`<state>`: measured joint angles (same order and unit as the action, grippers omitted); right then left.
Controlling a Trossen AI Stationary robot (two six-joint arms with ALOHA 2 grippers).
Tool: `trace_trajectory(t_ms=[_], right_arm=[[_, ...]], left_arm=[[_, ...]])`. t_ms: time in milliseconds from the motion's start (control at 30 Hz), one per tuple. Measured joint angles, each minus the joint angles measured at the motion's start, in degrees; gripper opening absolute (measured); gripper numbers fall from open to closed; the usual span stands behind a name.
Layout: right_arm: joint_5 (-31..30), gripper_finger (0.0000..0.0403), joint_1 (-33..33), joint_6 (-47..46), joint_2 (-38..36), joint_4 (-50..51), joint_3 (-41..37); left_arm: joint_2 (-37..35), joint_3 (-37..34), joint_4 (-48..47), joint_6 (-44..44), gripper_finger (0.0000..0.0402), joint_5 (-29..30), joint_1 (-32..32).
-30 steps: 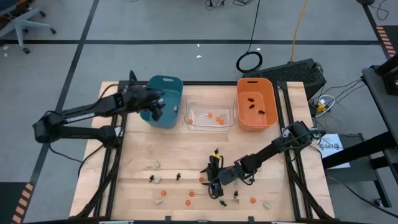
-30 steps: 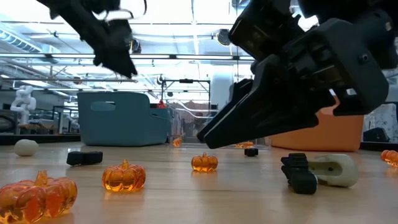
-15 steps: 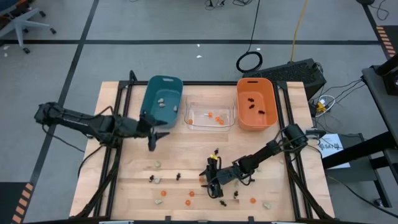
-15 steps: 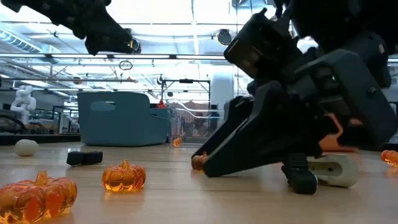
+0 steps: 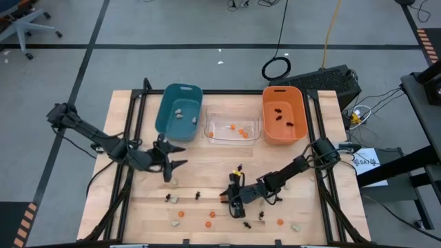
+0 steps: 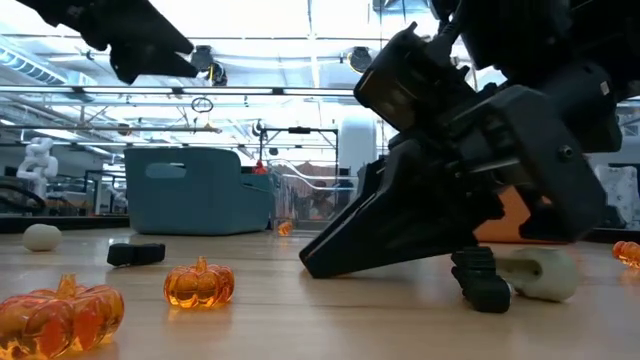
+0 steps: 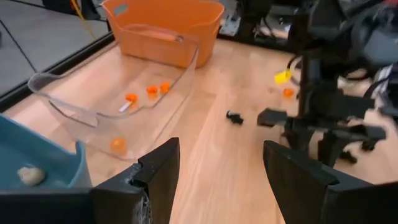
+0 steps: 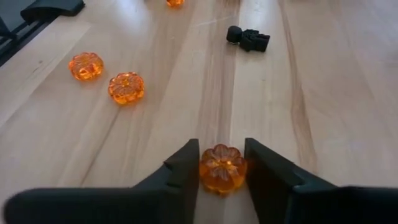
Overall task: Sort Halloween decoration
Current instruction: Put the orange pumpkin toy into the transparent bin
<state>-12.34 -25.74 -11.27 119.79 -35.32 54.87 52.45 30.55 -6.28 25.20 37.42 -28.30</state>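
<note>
The right gripper [image 8: 222,169] is down on the wooden table [image 5: 207,165], well in front of the clear bin [image 5: 233,128] and toward the near edge. Its two dark fingers [image 8: 183,171] are pinched in narrow on a small orange pumpkin [image 8: 222,168] — each finger touches one side of it. The pumpkin lies flat on the wood with its ribbed face up; it is round, so it has no long side to point anywhere. In the low view the right gripper [image 6: 400,230] tips down until its fingertips meet the table, with a black trinket [image 6: 482,278] and a pale lump [image 6: 540,272] just in front of it. Two more orange pumpkins [image 8: 126,88] lie flat on the table beyond the held one, close to each other, and a black spidery piece [image 8: 249,38] lies farther off on its side, long way across the wood grain. The left gripper [image 5: 171,160] hangs over the table in front of the teal bin [image 5: 179,110], with its fingers [image 7: 158,171] spread wide and nothing between them. The clear bin holds a few orange pumpkins [image 7: 148,92], the orange bin [image 5: 284,114] beside it holds black pieces, and the teal bin holds pale lumps — one pale lump [image 7: 26,175] shows in the left wrist view.
</note>
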Motion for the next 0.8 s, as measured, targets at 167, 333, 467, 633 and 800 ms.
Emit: trace_trajectory(t_ms=[167,333,467,633,800], right_arm=[[0.0,0.0057,0.0,0.5,0.0,0.2,0.0],[0.4,0.0061,0.0,1.8,-0.7,0.6,0.0],[0.6,0.0067,0.0,3.2,-2.1,1.8,-0.2],[0.5,0.0062,0.0,5.6,-5.6,3.9,-0.2],[0.3,0.0063,0.2,9.7,-9.9,6.5,-0.2]], left_arm=[[6.2,0.0,5.4,-0.2,0.0228,3.7,-2.4],[12.3,0.0,14.5,-3.6,0.0228,5.1,-2.9],[16.1,0.0,17.9,-4.6,0.0228,5.0,-3.0],[18.0,0.0,18.9,-4.7,0.0228,5.0,-3.0],[18.0,0.0,19.9,-4.8,0.0228,5.0,-3.0]])
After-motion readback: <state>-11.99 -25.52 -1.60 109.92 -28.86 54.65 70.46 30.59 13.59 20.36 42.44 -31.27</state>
